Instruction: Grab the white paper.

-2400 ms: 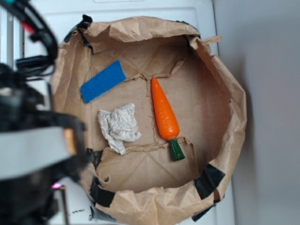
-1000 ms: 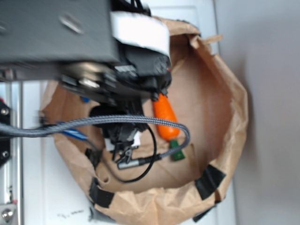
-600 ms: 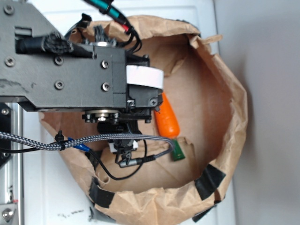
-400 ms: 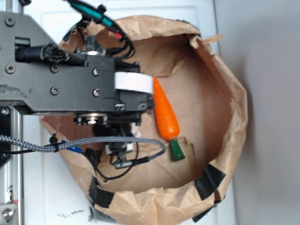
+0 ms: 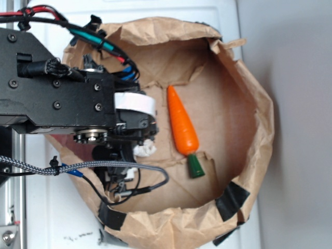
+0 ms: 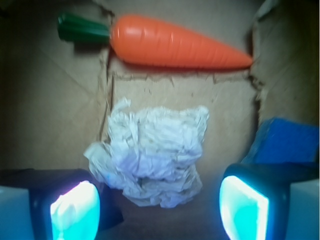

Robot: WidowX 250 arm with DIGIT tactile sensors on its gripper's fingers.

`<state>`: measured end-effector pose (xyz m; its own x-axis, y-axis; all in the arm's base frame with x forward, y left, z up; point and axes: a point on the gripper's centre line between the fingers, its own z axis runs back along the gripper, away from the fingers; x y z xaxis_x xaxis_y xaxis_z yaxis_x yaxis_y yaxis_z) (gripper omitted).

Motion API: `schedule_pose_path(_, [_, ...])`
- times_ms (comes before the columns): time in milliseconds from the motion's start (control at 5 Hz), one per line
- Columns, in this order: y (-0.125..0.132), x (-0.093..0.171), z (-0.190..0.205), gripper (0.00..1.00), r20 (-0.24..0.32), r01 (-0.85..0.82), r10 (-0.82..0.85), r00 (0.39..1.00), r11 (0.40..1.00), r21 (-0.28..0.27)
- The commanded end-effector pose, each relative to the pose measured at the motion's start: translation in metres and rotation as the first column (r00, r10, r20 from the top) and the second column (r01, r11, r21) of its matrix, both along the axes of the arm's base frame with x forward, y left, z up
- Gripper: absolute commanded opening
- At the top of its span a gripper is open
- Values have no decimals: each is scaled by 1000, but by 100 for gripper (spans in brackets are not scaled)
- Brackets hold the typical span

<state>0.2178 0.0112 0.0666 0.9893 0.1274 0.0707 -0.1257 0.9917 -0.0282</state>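
**Fingers astride the paper, nothing gripped yet**

Brown bag (image 5: 244,93), standing open on a white top, is my whole workspace. From the wrist view I see the paper (image 6: 150,155) lying on the bag floor, between the carrot (image 6: 175,44) beyond it and my gripper (image 6: 160,202) on the near side. The jaws stand spread wide, one pad (image 6: 75,207) on each flank, holding nothing. The wad's near edge sits between them; most of it lies further ahead. In the exterior view the arm covers nearly all of the paper (only a white scrap peeks out beside the wrist).

My worries from here, as I judge them:
- Closing now may pinch only a loose corner, and tissue this light could slip free or tear on the lift.
- Going down too far could drive the fingertips into the creased bag floor and snag a fold.
- The blue piece (image 6: 287,142) lies just behind the right finger; a sideways drift could catch it instead.
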Motion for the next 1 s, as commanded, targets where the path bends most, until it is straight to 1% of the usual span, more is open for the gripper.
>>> schedule_pose_path(0, [-1, 13, -37, 100, 77, -22, 16, 997, 997, 80])
schedule_pose_path(200, [2, 21, -44, 0, 118, -42, 32, 992, 996, 83])
schedule_pose_path(400, [7, 25, -34, 0, 119, -55, 47, 992, 996, 64])
schedule_pose_path(600, [10, 25, -14, 0, 92, -53, 50, 995, 998, 29])
schedule_pose_path(800, [15, 32, 18, 0, 35, -62, 63, 997, 998, -20])
